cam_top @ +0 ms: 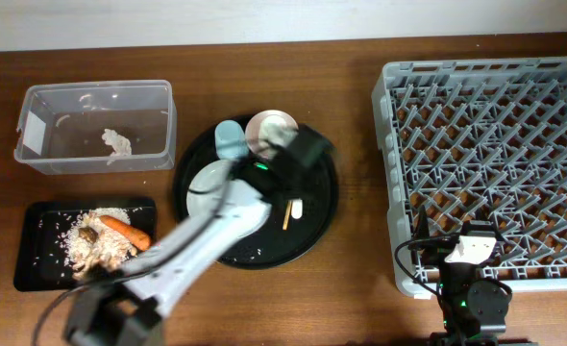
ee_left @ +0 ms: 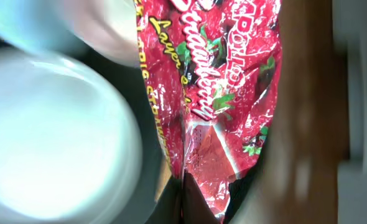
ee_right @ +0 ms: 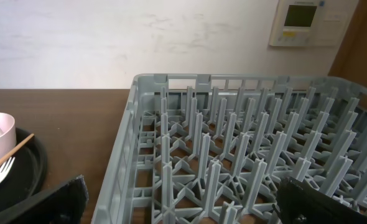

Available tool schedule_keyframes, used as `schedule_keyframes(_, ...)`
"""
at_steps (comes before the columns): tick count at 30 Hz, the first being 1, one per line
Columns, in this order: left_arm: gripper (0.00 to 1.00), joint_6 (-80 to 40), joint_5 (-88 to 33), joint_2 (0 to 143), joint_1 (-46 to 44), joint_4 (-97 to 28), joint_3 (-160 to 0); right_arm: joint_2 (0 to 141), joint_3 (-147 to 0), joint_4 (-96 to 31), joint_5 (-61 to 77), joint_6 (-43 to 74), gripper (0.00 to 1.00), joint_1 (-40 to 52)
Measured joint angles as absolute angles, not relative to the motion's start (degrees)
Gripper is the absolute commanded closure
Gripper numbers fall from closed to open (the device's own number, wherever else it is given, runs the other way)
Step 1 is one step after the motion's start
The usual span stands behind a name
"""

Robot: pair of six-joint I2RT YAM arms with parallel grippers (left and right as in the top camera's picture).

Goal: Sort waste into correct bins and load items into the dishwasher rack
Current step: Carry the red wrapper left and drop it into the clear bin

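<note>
Far right, the rack fills its side of the table. In the centre, the round tray sits to its left, a gap between them. On that tray, the cup is at the back with the bowl right beside it. The plate lies in front of the cup, and the chopsticks lie nearer the tray's right side. Back left stands the tub, napkin inside. In front of it, the shallow tray holds the food scraps, the carrot on their right edge, and the lump just left of the carrot. From the left wrist camera, the wrapper lies right of the plate.
</note>
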State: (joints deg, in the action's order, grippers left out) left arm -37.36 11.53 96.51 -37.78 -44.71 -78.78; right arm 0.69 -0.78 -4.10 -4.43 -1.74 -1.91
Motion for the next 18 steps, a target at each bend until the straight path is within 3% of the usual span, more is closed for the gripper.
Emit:
schedule_keyframes(9, 0.99, -38.8, 16.6, 93.5, -6.9, -34.0, -79.5, 0.7, -0.8, -4.1, -4.4, -1.7, 0.01, -1.9)
schedule_keyframes(15, 0.98, -49.8, 17.2, 97.1, 4.6, -33.0, -79.5, 0.7, -0.8, -4.1, -4.4, -1.7, 0.01, -1.9)
schedule_keyframes(18, 0.92, -56.5, 17.3, 99.9, 6.9, -33.4, -79.5, 0.7, -0.8, -4.1, -4.4, -1.8, 0.01, -1.9)
